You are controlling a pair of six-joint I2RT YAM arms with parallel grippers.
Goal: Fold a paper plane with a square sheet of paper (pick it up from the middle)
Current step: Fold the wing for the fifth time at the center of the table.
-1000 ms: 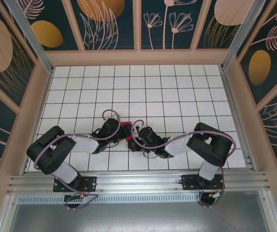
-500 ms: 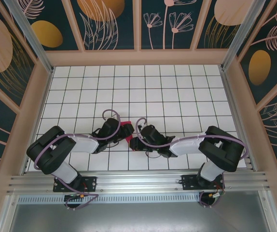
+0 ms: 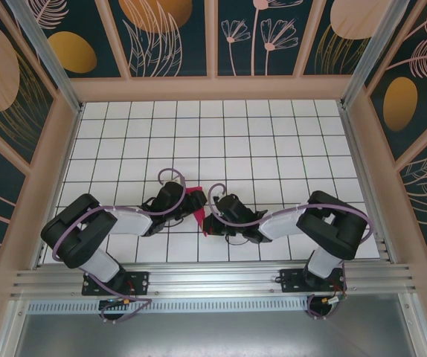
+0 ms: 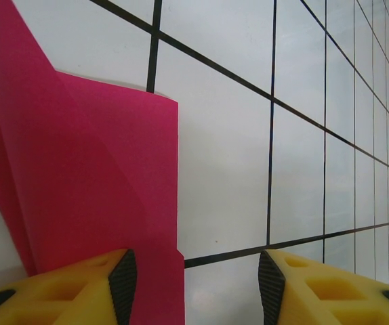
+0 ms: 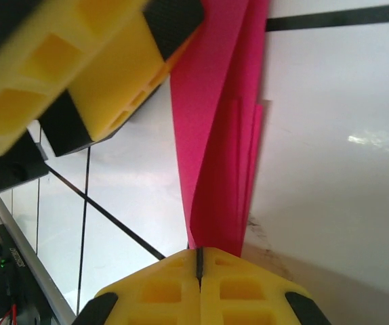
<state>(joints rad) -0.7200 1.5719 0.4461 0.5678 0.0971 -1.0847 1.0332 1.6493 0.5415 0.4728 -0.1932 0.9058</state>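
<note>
The square sheet of paper [image 3: 197,204] is magenta-pink and folded into a narrow, layered strip, lying on the tiled table between my two grippers. My right gripper [image 5: 199,261] is shut on the strip's near end [image 5: 216,142], with the folded layers running away from its tips. In the top view that gripper [image 3: 209,222] sits just right of the strip. My left gripper [image 4: 194,279] stands open, low over the table. Its left finger [image 4: 116,281] rests over the edge of the paper [image 4: 93,169], and its right finger is over bare tile. From above, the left gripper [image 3: 184,201] sits at the strip's left side.
The white tiled table [image 3: 273,141] stretches free behind and to both sides of the grippers. Beige frame rails [image 3: 358,141] and patterned walls close it in. The left gripper's yellow fingers [image 5: 106,74] hang close above the strip in the right wrist view.
My right gripper has closed fully on the paper's near end, and its arm shifted slightly. More of the pink strip now shows toward the near side. The left gripper stayed put.
</note>
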